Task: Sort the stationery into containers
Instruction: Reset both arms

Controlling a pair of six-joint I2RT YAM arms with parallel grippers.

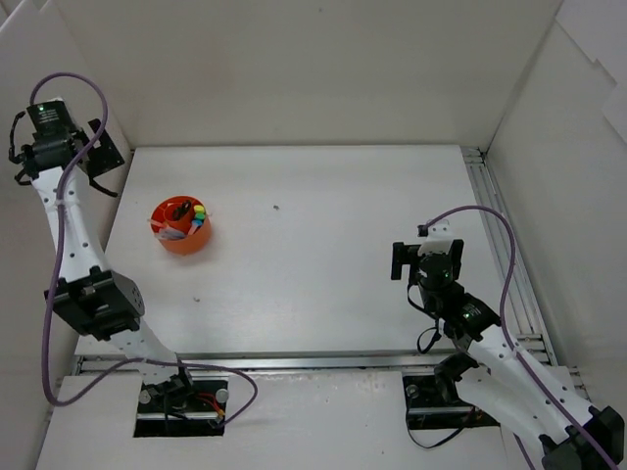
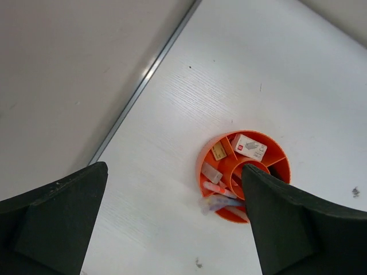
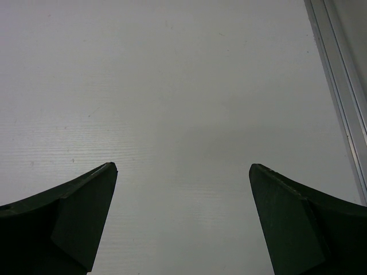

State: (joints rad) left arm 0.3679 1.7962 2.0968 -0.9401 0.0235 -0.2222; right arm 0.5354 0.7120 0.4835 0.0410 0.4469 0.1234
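The round orange-red desk holder (image 1: 182, 227) stands on the left part of the white table (image 1: 323, 215), and no loose stationery shows on the tabletop around it, so the sorting is probably done or nearly so. The holder is smooth moulded plastic, a shallow cup with a central tube and thin walls that split it into wedge compartments. One wedge holds a flat white boxed piece (image 2: 248, 147), the next what looks like a small beige eraser (image 2: 218, 151), and thin pastel pens (image 2: 221, 201) lean out over the rim.

The left gripper (image 2: 174, 167) hangs high above and to one side of the holder, its matte black fingers spread wide with nothing between them, a stance that suits an arm with nothing to carry. The right gripper (image 3: 182, 167) is equally wide and empty, over bare, faintly grained tabletop well apart from the holder.
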